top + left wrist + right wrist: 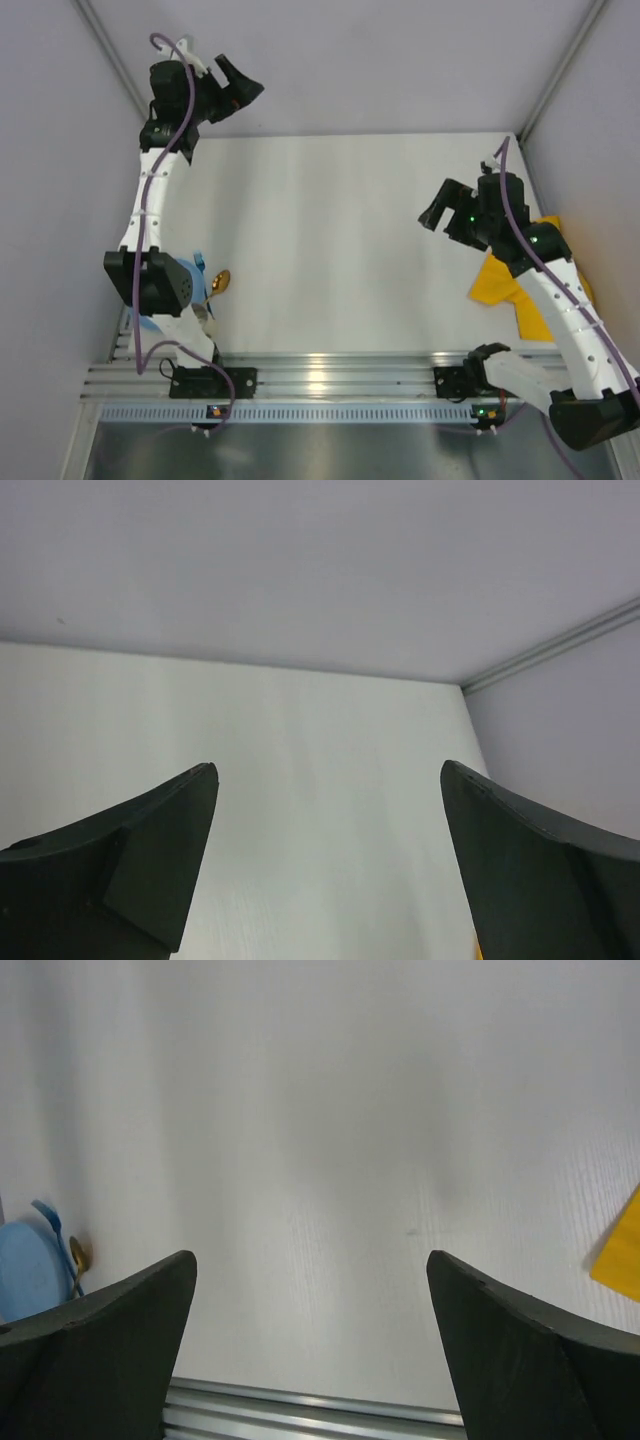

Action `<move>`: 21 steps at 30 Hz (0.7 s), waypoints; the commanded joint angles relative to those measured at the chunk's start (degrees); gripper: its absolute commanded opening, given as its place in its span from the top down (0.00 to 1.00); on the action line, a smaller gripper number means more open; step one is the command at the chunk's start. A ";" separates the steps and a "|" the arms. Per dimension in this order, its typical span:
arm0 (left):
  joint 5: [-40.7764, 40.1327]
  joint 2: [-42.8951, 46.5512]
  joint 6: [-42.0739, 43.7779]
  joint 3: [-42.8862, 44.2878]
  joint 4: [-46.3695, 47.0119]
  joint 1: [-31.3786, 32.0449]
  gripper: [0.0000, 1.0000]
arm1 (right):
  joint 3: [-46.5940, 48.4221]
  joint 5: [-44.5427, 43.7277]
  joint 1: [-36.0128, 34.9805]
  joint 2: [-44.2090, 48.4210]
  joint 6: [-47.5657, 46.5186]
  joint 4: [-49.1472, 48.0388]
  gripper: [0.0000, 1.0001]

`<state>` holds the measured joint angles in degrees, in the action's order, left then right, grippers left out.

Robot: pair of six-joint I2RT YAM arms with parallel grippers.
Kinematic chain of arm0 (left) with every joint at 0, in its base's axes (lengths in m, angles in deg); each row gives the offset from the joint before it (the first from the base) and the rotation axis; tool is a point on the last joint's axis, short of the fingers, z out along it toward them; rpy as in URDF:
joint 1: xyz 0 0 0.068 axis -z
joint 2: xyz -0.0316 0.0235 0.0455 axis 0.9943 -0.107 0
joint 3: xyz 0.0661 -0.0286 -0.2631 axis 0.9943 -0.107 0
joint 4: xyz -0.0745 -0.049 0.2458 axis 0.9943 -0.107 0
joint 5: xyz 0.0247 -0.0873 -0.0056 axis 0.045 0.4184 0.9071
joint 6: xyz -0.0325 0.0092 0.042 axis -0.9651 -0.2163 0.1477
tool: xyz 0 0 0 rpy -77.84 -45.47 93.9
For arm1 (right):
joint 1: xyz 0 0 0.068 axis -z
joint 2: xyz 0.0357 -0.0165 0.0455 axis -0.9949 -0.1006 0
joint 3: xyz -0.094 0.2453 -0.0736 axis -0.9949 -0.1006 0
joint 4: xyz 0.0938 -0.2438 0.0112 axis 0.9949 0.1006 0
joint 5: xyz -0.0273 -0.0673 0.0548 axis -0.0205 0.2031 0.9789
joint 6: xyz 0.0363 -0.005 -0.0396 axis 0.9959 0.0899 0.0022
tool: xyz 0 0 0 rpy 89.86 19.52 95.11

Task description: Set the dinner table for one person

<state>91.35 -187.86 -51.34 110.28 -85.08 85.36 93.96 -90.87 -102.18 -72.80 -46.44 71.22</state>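
The white dinner table (330, 240) lies between the two arms. My left gripper (243, 84) is open and empty, held high at the far left corner; its wrist view (330, 770) shows only bare tabletop between the fingers. My right gripper (433, 208) is open and empty above the right side of the table; its wrist view (310, 1255) looks back toward the near rail. A blue plate (28, 1278), a blue fork (50, 1222) and a gold spoon (220, 282) lie at the near left, partly hidden under the left arm.
A yellow cloth placemat (497, 285) lies crumpled at the right edge, partly under my right arm; its corner also shows in the right wrist view (620, 1255). A ridged aluminium rail (330, 375) runs along the near edge. Grey wall panels (350, 60) close in the back and sides.
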 commanded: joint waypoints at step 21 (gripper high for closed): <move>-25.32 4.67 -3.43 -17.63 -28.88 34.44 0.01 | 8.94 -6.23 30.67 -32.23 -1.09 7.32 0.00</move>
<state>70.12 -182.60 -56.02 97.85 -105.81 121.22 102.00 -92.82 -76.13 -104.97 -46.40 77.69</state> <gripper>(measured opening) 0.987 0.995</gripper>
